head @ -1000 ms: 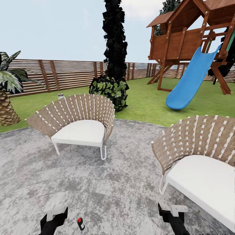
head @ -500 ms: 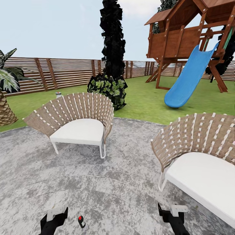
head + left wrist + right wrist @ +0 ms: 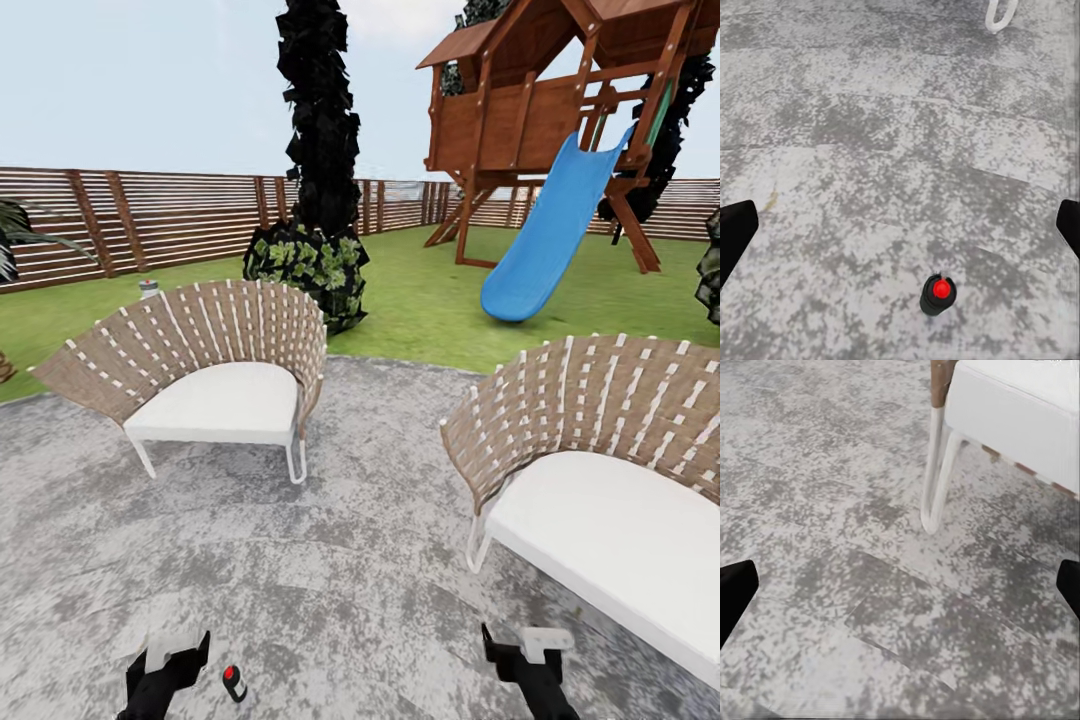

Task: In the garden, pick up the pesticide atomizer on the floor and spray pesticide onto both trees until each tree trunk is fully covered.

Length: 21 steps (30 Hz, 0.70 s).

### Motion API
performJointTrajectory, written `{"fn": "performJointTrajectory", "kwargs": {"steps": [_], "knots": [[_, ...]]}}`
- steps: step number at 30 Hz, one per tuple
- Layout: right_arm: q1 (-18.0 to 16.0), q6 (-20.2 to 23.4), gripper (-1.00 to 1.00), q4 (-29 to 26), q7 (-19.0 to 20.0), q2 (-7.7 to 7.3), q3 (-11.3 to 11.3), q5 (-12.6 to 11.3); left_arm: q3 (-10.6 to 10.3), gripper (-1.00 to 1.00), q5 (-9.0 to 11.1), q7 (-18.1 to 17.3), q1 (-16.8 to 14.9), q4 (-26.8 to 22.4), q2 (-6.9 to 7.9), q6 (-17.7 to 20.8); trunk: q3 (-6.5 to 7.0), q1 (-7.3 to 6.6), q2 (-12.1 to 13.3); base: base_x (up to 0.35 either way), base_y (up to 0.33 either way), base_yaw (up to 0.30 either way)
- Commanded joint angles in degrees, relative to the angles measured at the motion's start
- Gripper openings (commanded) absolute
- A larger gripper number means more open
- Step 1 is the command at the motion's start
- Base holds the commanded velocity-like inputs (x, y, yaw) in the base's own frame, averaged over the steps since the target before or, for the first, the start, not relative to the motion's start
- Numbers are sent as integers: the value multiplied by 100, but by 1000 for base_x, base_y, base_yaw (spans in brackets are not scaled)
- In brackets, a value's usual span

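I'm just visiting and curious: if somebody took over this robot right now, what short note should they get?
Left end effector: open, empty, low over the grey paving.
Right end effector: open, empty.
Pesticide atomizer: small dark bottle with a red top, standing on the paving just right of the left end effector, ungrasped.
Done: nothing picked up.
Left: grasp the atomizer, find both trees, spray each trunk.

A: What does the robot's own body look like from the head camera?

B: Two arm ends. The left gripper [image 3: 165,668] is matte black with angular, faceted edges, and a pale grey-white block sits on the body just behind its jaws. The right gripper [image 3: 530,662] is built the same: black body, whitish block behind the jaws.

A: And close up?

B: Each wrist camera catches two plain black fingertips [image 3: 735,234], smooth and blunt, without markings, as on the right [image 3: 735,589].
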Motion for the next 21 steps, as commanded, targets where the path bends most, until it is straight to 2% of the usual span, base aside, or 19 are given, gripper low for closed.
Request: {"fn": "performJointTrajectory", "kwargs": {"steps": [1, 3, 6, 7, 8, 10, 12, 14, 15, 16, 21], "knots": [[-3, -18, 100, 1, 3, 1, 63, 17, -21, 100, 54, 3, -57, 12, 13, 5, -6, -1, -2, 0, 0, -29], [-5, -18, 100, -14, 2, 0, 233, 88, -26, 100, 52, -5, -207, 23, 40, 161, -8, -1, -2, 0, 0, -15], [-10, -11, 100, -41, 6, -1, 422, 225, -28, 100, 46, -31, -380, 26, 96, 653, -8, -1, -2, 0, 0, -5], [-13, -1, 100, -156, 9, -1, 518, 331, -30, 100, 41, -41, -515, 24, 128, 1037, -8, -1, -2, 0, 0, -2], [-16, 12, 100, -287, 11, 2, 569, 395, -33, 100, 37, -45, -623, 19, 144, 1265, -8, -1, -2, 0, 0, -1], [-24, 80, 100, -569, 37, 8, 662, 477, -36, 100, 35, -51, -825, 22, 207, 1555, -8, -1, -2, 0, 0, 0], [-28, 216, 100, -773, 143, 14, 756, 507, -37, 100, 37, -56, -922, 25, 284, 1657, -8, -1, -2, 0, 0, 0], [-39, 566, 100, -1044, 436, 17, 866, 526, -37, 100, 46, -58, -981, 30, 378, 1725, -8, -1, -2, 0, 0, 0], [-43, 874, 100, -1222, 719, 17, 905, 532, -43, 100, 47, -59, -990, 33, 418, 1745, -8, -1, -2, 0, 0, 0], [-46, 1299, 100, -1422, 1223, 8, 935, 547, -53, 100, 47, -59, -977, 36, 455, 1760, -8, -1, -2, 0, 0, 0], [-47, 1395, 100, -1458, 1328, -43, 913, 551, -67, 100, 48, -55, -963, 37, 420, 1757, -8, -1, -2, 0, 0, 0]]}}
